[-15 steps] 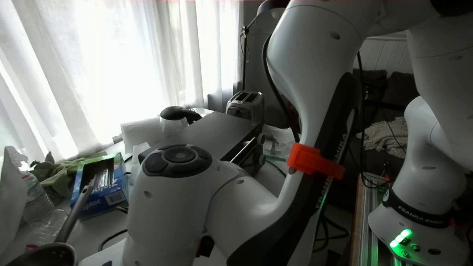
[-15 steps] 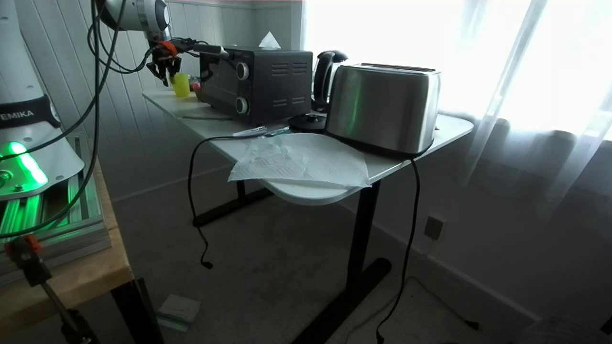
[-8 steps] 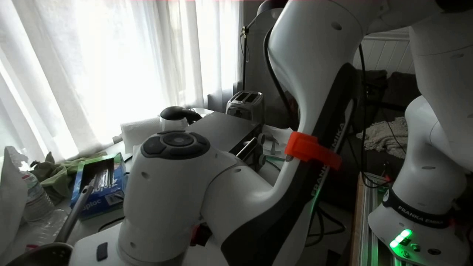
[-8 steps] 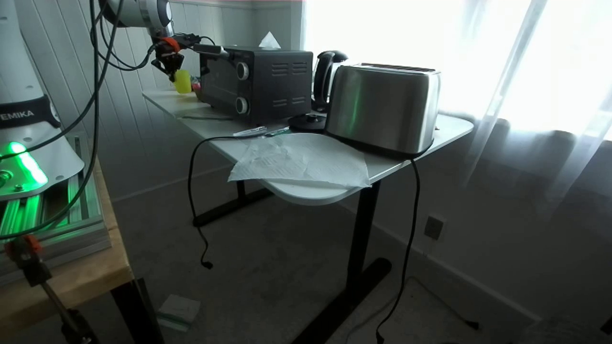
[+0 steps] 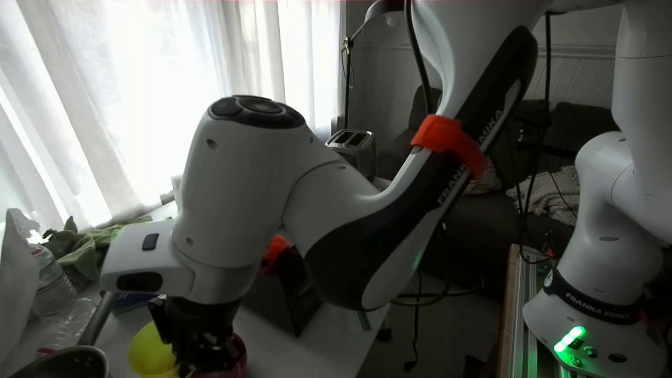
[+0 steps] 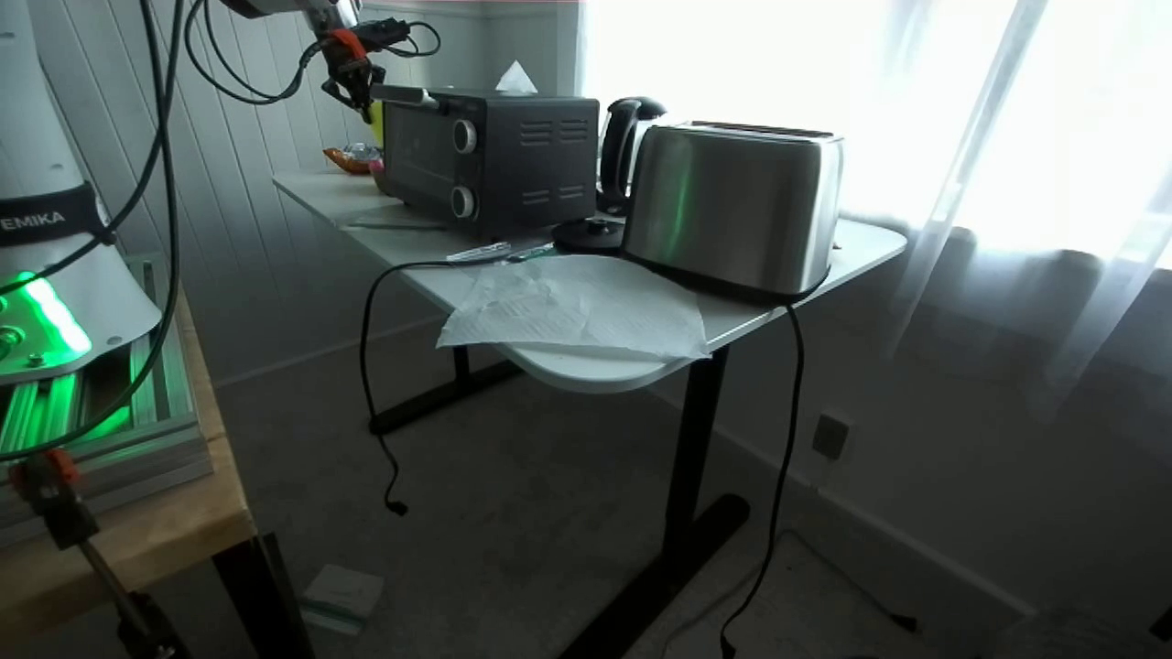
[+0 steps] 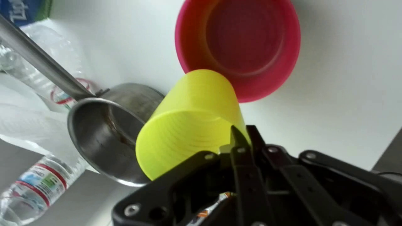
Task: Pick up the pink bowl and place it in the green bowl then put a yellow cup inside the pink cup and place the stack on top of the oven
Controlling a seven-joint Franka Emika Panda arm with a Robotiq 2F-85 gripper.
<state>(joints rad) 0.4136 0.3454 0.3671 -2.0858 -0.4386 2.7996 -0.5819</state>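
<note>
The yellow cup (image 7: 185, 141) hangs tilted in my gripper (image 7: 241, 128), which is shut on its wall, one finger inside and one outside. The cup is raised above the white table. It also shows in both exterior views (image 5: 149, 353) (image 6: 377, 125), under the gripper (image 6: 364, 108). The pink bowl (image 7: 267, 86) stands upright on the table, just beyond the cup's base in the wrist view. It is partly behind the gripper in an exterior view (image 5: 240, 354). The oven (image 6: 494, 160) is black, beside the gripper. The green bowl and the pink cup are not in view.
A steel saucepan (image 7: 106, 141) with a long handle stands beside the yellow cup. Water bottles (image 7: 40, 185) and a blue Ziploc box (image 7: 28, 12) lie beyond it. An orange snack bag (image 6: 348, 161) lies past the oven. A kettle (image 6: 627, 146) and toaster (image 6: 732, 206) stand behind the oven.
My gripper has risen with the yellow cup and moved toward the oven. The arm now covers most of the oven in an exterior view, where the gripper, cup and pink bowl have come into sight.
</note>
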